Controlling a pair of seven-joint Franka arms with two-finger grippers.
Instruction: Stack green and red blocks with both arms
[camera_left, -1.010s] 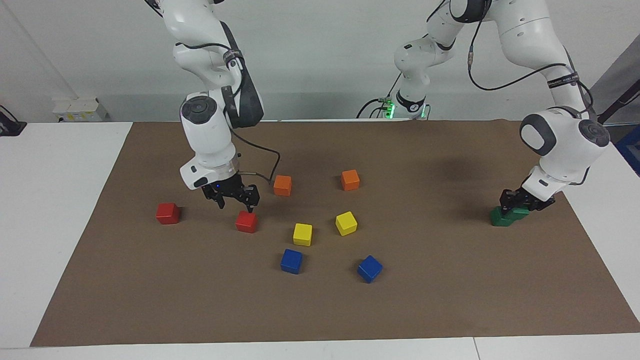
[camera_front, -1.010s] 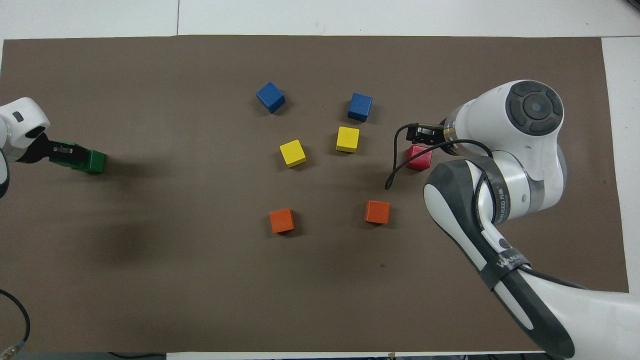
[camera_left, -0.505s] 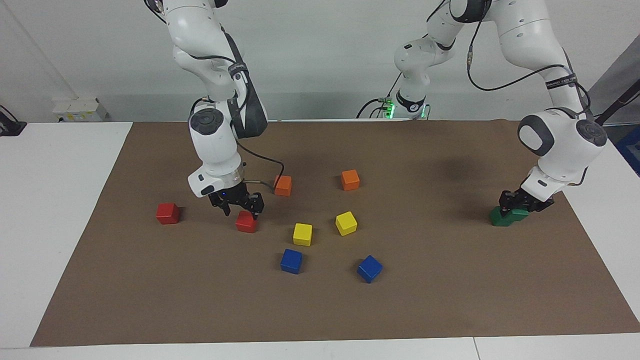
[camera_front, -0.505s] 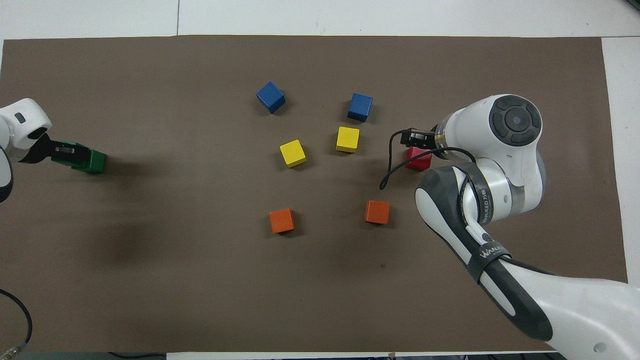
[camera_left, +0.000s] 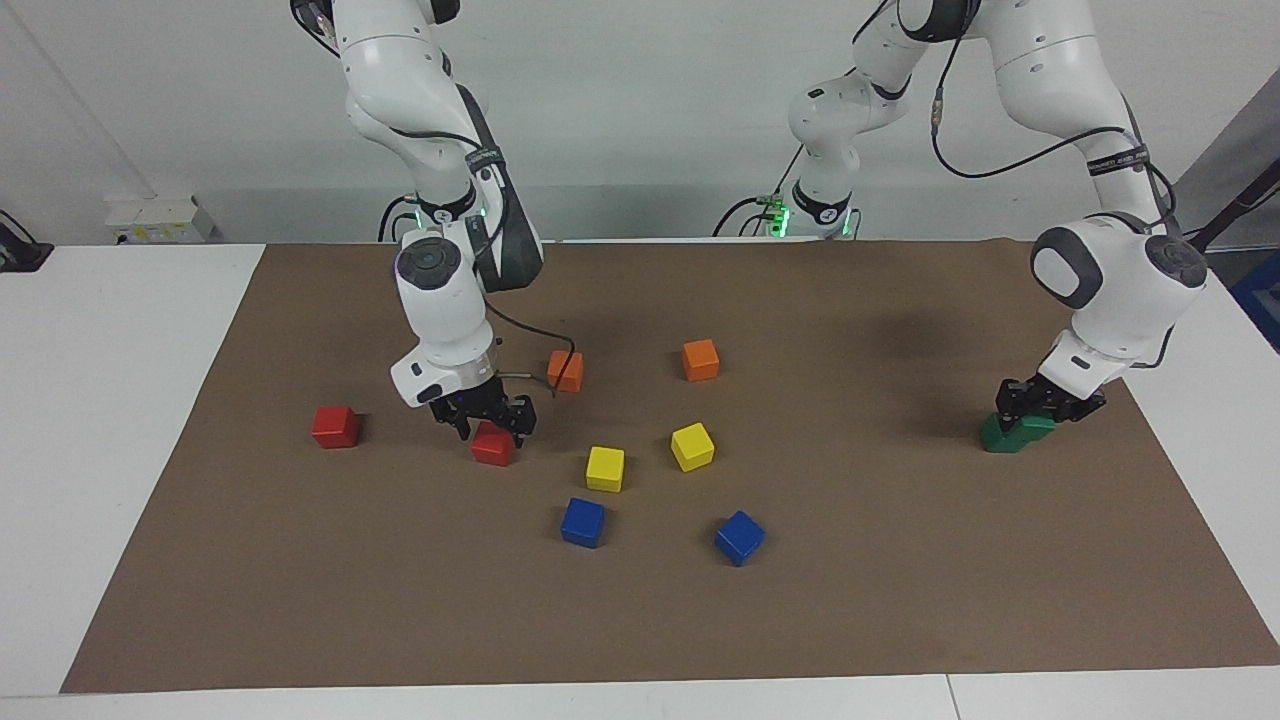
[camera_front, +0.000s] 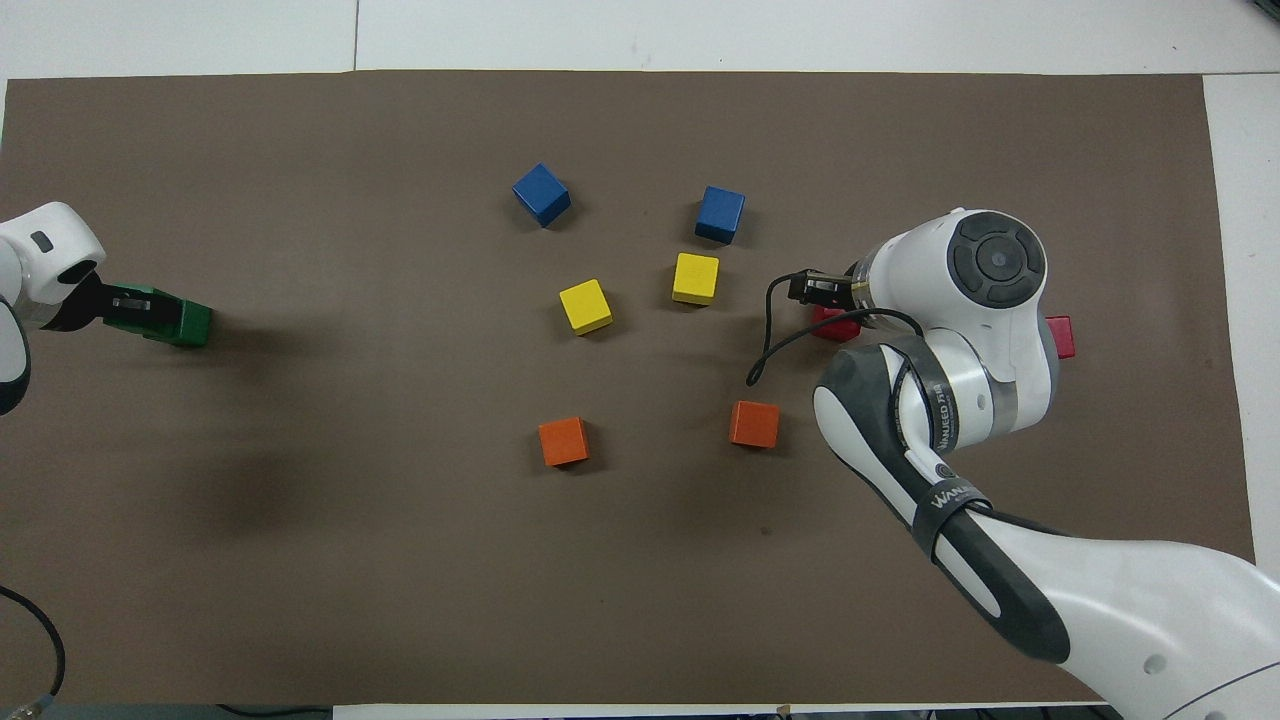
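red block (camera_left: 491, 446) between right tool (camera_left: 487, 418) fingers

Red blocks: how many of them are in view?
2. One red block lies under the right pincer, beside the yellow blocks; the other lies toward the right arm's end.

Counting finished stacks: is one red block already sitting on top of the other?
No: in the facing view, both red blocks lie apart on the mat, one alone toward the right arm's end, the other under the right tool.

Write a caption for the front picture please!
Right gripper straddles a red block; left gripper sits on stacked green blocks.
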